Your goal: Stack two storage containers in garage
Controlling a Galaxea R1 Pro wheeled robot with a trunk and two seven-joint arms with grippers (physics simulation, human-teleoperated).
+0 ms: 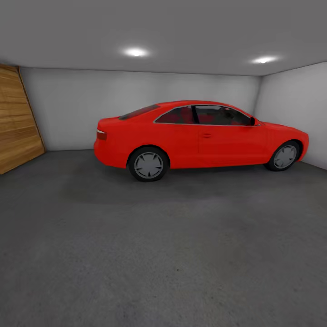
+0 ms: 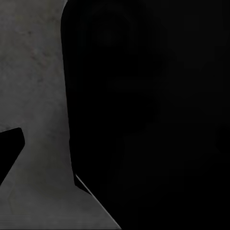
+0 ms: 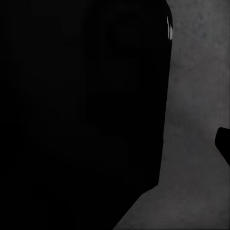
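Head view of the garage: glossy red coupe car (image 1: 200, 136) on dark grey rough concrete floor (image 1: 163, 254), slatted wooden door (image 1: 16, 122) alongside. Either hand's state cannot be told; wrist views are mostly dark, perhaps robot body. Containers' whereabouts unknown; thin-walled tubs probably light, best gripped at rims.

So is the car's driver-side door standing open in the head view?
No, the red car sits with its visible side door shut flush against the body.

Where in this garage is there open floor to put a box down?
The widest bare stretch of grey floor lies in front of the red car, running from its wheels toward the camera. Another open strip sits between the car's rear and the wooden door. It looks tightest between the car's nose and the right wall.
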